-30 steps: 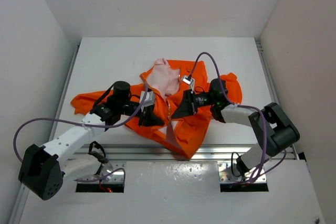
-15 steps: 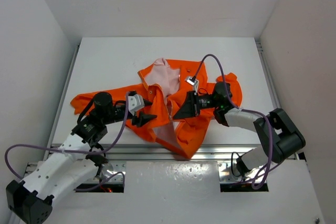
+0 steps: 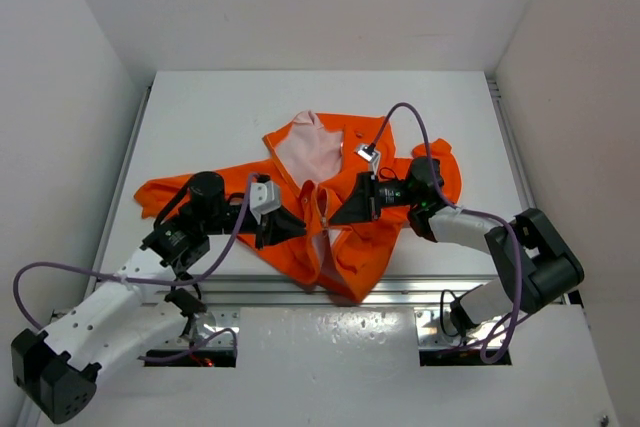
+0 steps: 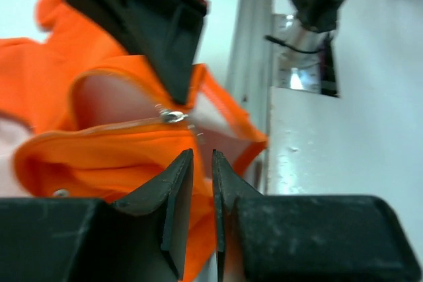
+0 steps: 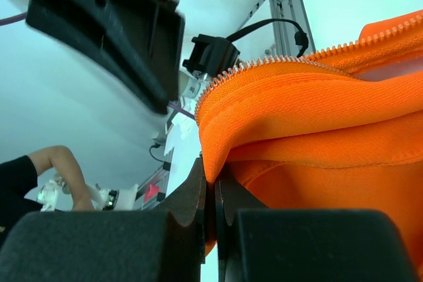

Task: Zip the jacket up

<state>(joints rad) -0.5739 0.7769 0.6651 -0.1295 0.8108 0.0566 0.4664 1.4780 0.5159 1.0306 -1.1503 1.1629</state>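
Top: jacket point(image 3: 380, 239) mid-table, zip line point(image 3: 322, 215) runs near–far betw grippers; L gripper point(image 3: 290, 228) just left of it.
L wrist: fingers point(image 4: 177, 189) slightly parted, empty; zip pull point(image 4: 173, 116) just ahead.
R wrist: R gripper point(image 5: 210, 170) clamped on teeth edge point(image 5: 264, 65).

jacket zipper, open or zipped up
Open: the jacket gapes, pink lining showing between its front edges; right wrist view shows unjoined zipper teeth.

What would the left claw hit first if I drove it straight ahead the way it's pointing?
Probably the jacket: its raised orange front edge lies right ahead of the left claw, with the zipper pull near that line. The right claw, pinching the fabric, sits beyond.
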